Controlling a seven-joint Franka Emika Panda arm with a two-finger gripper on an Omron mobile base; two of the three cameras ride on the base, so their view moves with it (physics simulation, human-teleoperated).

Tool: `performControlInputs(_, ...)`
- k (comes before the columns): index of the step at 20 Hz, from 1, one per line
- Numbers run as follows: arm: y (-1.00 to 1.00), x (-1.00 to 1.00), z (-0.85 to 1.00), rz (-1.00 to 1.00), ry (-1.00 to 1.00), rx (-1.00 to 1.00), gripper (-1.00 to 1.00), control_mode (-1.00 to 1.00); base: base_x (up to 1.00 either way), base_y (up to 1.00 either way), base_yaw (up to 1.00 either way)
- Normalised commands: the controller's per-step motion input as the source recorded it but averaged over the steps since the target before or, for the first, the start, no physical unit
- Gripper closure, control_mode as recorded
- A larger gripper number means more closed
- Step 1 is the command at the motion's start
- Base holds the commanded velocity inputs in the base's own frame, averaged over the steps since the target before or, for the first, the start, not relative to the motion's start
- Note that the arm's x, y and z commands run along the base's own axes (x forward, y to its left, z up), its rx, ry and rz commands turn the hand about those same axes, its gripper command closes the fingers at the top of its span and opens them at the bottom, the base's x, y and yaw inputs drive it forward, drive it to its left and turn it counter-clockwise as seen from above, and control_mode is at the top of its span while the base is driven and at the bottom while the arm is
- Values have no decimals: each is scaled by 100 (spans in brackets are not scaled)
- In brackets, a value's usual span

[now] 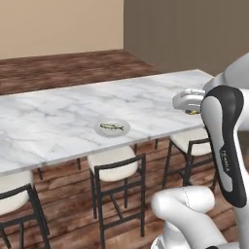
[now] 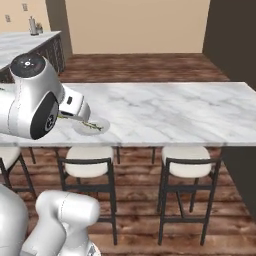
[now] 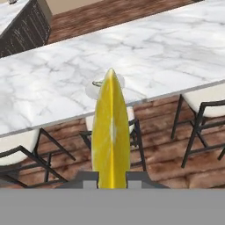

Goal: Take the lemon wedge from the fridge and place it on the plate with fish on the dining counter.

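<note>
Arm rises from the base and bends forward, its hand held out level near the counter's (image 1: 58,121) near edge, above the stools. From the left base camera the gripper (image 1: 193,111) sits at the right end of the counter edge, mostly behind the dark-jointed forearm, with a speck of yellow at its tip. From the right base camera the hand reaches toward the plate and hides part of it.

Gripper (image 3: 111,176) is clenched on the lemon wedge (image 3: 110,132): in the hand camera the wedge stands upright between the 2 fingertips, its point aimed at the plate (image 3: 94,91) beyond. The wedge is in the air, short of the counter, not touching the plate.

Plate (image 1: 112,127) lies on the counter close to its near edge, with 1 slim dark-and-yellowish fish (image 1: 112,126) lying across it. From the right base camera the plate (image 2: 95,127) shows just past the hand.

Counter is long white marble with grey veins. Stools (image 1: 116,165) with pale cushions and dark frames are tucked under its near side. The floor is dark wood planks and the far walls are tan and brown. A second marble counter (image 2: 20,42) over dark cabinets stands at the far left in the right base camera.
</note>
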Motion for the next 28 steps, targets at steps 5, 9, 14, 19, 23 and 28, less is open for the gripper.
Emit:
performControlInputs(5, 0, 0, 0, 0, 0, 0, 100, 100, 27, -12, 29)
performControlInputs(9, 0, 0, 0, 0, 0, 0, 100, 100, 53, -17, 5)
performControlInputs(14, 0, 0, 0, 0, 0, 0, 100, 100, 74, -3, 1)
performControlInputs(19, 0, 0, 0, 0, 0, 0, 100, 100, 84, 0, 0)
performControlInputs(23, 0, 0, 0, 0, 0, 0, 100, 100, 72, 0, 0)
performControlInputs(28, 0, 0, 0, 0, 0, 0, 100, 100, 65, -1, 0)
